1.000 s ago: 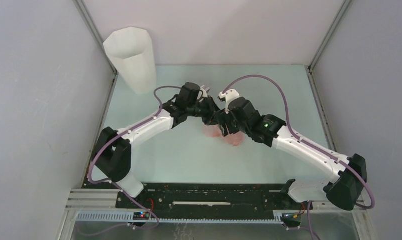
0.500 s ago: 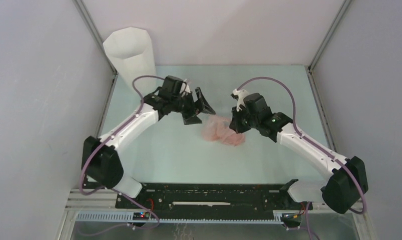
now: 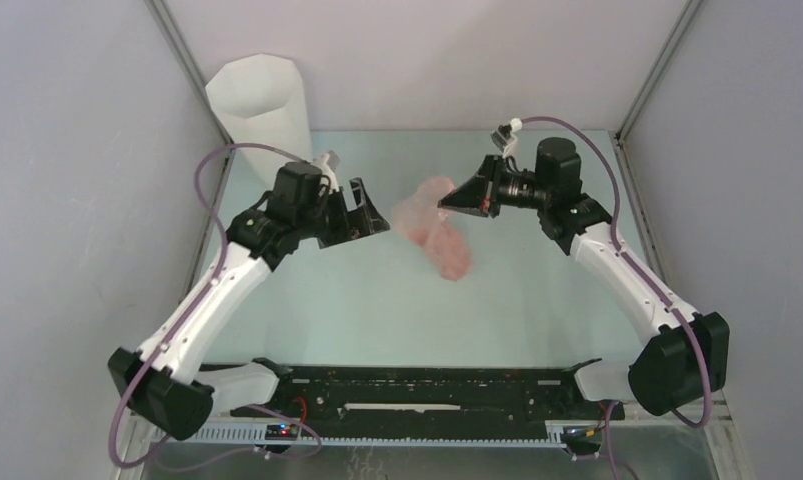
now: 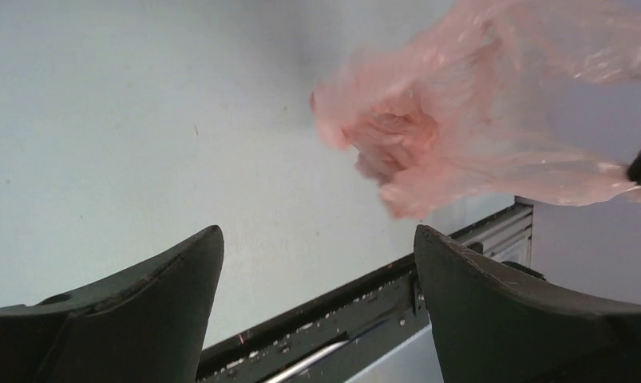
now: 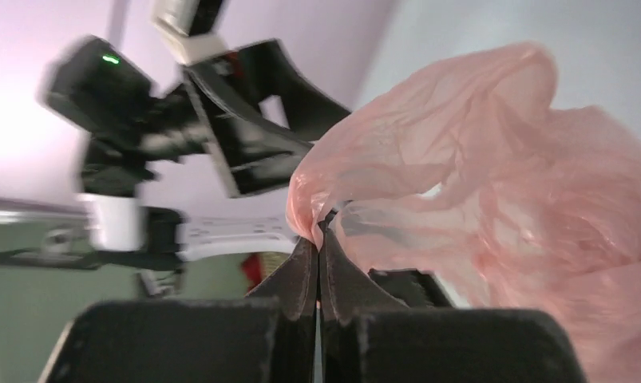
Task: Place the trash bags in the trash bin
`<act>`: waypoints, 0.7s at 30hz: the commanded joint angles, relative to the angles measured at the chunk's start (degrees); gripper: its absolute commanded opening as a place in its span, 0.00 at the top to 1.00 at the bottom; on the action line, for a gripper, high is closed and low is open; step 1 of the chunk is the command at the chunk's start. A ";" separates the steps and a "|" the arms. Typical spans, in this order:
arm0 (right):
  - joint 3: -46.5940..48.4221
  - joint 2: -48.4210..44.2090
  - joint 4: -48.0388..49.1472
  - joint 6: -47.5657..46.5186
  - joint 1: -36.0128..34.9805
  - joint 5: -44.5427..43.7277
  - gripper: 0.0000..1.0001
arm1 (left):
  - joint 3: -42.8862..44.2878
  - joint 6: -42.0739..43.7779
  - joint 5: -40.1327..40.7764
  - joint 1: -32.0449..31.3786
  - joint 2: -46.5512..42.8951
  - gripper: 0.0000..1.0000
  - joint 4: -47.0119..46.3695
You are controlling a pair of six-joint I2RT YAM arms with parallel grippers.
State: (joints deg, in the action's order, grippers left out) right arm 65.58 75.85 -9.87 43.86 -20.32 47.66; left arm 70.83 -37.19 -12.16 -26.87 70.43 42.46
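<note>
The pale-pink trash bag (image 3: 432, 228) is pinched at one edge by the right tool (image 5: 321, 227), whose fingers are clenched together on the plastic. The bag is hung crumpled from it over the middle of the bench (image 3: 357, 310). The left tool (image 4: 317, 239) is spread wide, with nothing grasped, near the bag. The white trash bin (image 3: 262, 110) is stood upright at the far left corner, well apart from the bag.

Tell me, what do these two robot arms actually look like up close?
Both the left arm and the right arm have slim white links between chunky black joints. A purple cable loops loosely along each one. Each arm ends in a pair of black, wedge-shaped jaws, with a small white fitting beside the wrist. A tiny green light glows near the left arm's wrist.
</note>
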 commanded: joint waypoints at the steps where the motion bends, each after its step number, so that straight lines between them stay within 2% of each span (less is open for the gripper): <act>1: 2.25 -0.02 19.72 27.46 3.19 11.97 1.00 | -2.46 1.41 4.20 -0.11 -6.94 0.06 -5.36; 5: -1.61 0.28 -2.89 15.20 9.68 9.10 1.00 | -5.50 -0.33 4.19 -0.11 -8.98 0.06 -7.10; 11: -14.91 2.81 -4.71 4.05 18.81 9.12 1.00 | -6.37 0.00 2.88 -0.11 -6.77 0.06 -5.92; 14: -15.22 5.97 -13.39 -8.08 19.87 3.23 1.00 | -4.16 1.75 0.83 -0.11 -2.15 0.07 -3.47; 16: -15.39 7.84 -16.68 -12.83 21.26 -0.07 1.00 | -2.12 3.24 -0.93 -0.11 1.73 0.08 -2.00; 21: -16.10 8.11 -17.06 -15.64 23.35 -5.00 1.00 | 3.22 6.14 -7.26 -0.38 11.86 0.21 -0.21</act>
State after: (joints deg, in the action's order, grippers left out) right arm 49.39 84.99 -24.71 35.59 0.95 47.37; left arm 67.66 -34.89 -13.17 -26.87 76.88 40.62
